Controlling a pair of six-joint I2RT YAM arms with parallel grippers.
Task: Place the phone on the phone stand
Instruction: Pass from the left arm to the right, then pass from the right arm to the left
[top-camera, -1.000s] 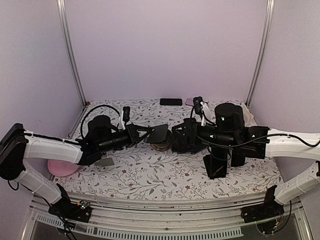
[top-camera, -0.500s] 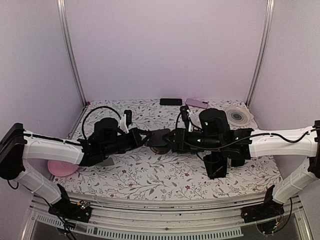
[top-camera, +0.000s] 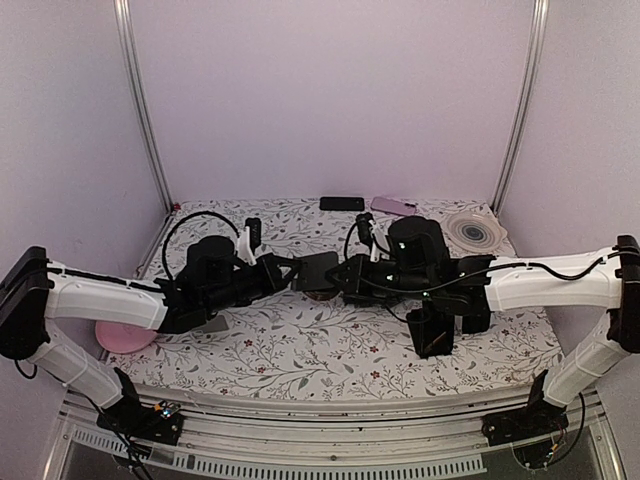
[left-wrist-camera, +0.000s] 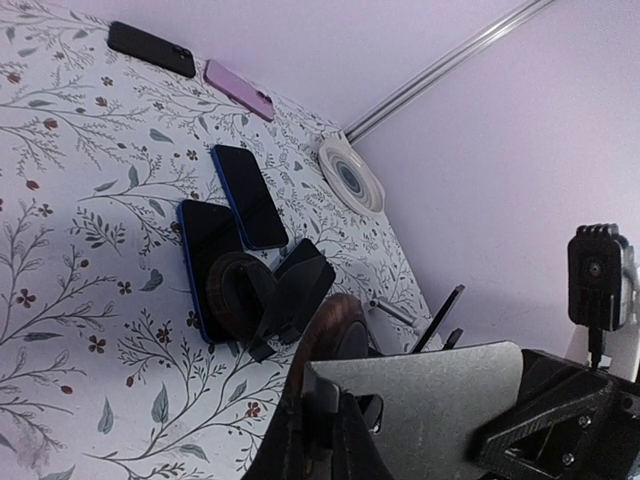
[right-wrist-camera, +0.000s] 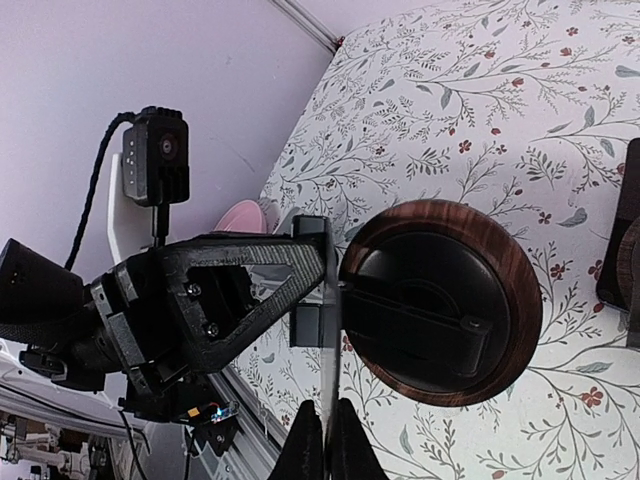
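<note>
A thin, flat dark grey phone (top-camera: 318, 268) hangs above the table between both arms. My left gripper (left-wrist-camera: 322, 395) is shut on one end of its grey face (left-wrist-camera: 430, 390). My right gripper (right-wrist-camera: 326, 415) is shut on the opposite edge, where the phone (right-wrist-camera: 328, 330) shows edge-on as a thin line. Just below it, a round wood-rimmed phone stand (right-wrist-camera: 440, 300) lies flat on the floral cloth, its black arm folded down. From above, this stand (top-camera: 320, 293) is partly hidden under the phone.
At the back lie a black phone (left-wrist-camera: 150, 48), a pink phone (left-wrist-camera: 238, 88) and a blue phone (left-wrist-camera: 248, 195). A second round stand (left-wrist-camera: 240, 290) rests on another phone. A white disc (left-wrist-camera: 350, 172), a black angular stand (top-camera: 433, 330) and a pink plate (top-camera: 125, 335) are also on the table.
My right arm has swung left to the phone and its gripper has closed on the phone's edge. The left arm has stayed almost still, holding the phone.
</note>
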